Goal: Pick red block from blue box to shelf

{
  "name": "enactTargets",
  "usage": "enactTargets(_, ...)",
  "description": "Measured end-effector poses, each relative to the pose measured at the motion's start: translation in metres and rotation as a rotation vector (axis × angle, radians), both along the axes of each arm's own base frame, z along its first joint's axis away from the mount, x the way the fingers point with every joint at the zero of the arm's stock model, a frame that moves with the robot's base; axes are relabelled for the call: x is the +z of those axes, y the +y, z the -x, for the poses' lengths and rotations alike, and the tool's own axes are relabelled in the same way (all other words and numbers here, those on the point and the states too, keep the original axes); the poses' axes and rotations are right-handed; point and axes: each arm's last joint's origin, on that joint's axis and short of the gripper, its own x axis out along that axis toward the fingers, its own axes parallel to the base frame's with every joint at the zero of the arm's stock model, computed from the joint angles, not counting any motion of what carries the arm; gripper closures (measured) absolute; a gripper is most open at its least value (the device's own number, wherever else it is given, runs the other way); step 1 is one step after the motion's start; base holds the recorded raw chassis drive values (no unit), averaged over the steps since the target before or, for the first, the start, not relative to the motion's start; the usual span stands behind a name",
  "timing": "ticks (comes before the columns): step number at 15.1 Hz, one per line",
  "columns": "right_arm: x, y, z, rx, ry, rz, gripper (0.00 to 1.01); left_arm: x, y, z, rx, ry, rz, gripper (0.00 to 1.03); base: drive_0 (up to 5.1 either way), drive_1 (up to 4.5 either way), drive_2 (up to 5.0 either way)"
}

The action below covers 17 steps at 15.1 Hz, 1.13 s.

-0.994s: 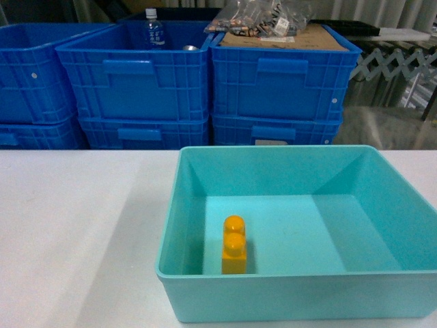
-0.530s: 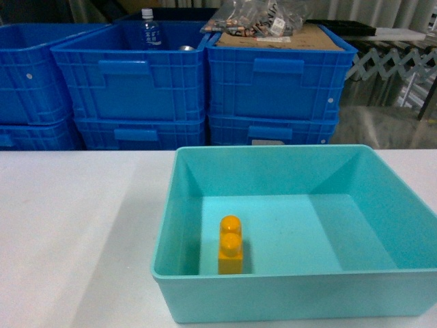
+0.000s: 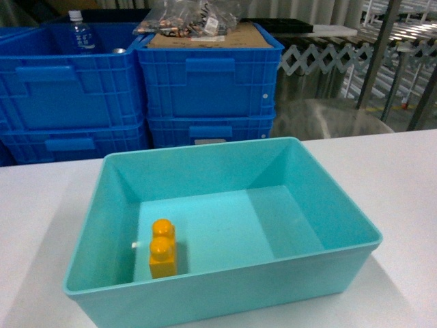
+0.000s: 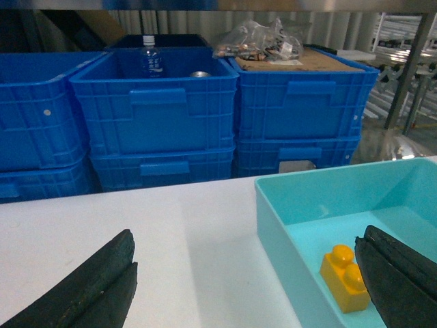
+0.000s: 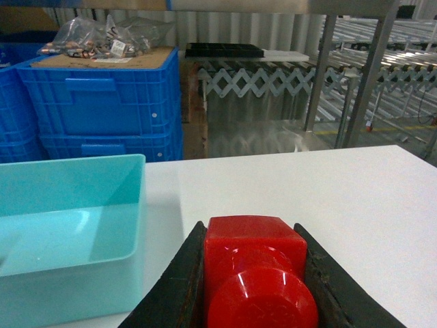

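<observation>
I'm seeing the right gripper [image 5: 252,287] clamping the small glossy red plastic block [image 5: 256,270] between its two dark fingers [image 5: 179,287], stud facing the wrist camera, block held above the white table [image 5: 307,198], clear of the light turquoise smooth-walled plastic box [image 5: 68,225] that sits to its left in that view. The left gripper [image 4: 246,283] is hanging with its fingers [image 4: 92,287] spread wide and nothing between them, one over bare table, the other over the box interior. In the head view neither gripper is showing. The box [image 3: 321,253] is sitting on the table [image 3: 410,178] toward its near edge, slightly rotated, and a yellow two-stud plastic block [image 3: 162,248] is standing on the box floor near the front-left corner, close to the near wall. Beyond the far edge of the table, dark blue ribbed plastic crates [image 3: 205,82] are stacked two high; one is carrying a cardboard sheet [image 3: 205,37] with clear bags of small parts [image 3: 188,19], another is holding a clear plastic bottle [image 3: 78,31]. Stainless-steel rack posts [image 5: 372,75] are standing behind the table's far right corner, with a metal tier edge crossing the top of both wrist views.
</observation>
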Motion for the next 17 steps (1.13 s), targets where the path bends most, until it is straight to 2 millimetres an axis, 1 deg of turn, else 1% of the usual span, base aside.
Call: enactTargets(17,0.0000,0.0000,0.0000,0.000,0.000,0.000,0.73,0.0000,0.0000,0.0000,0.000,0.000,0.000,0.05,-1.5,-1.48,-1.5)
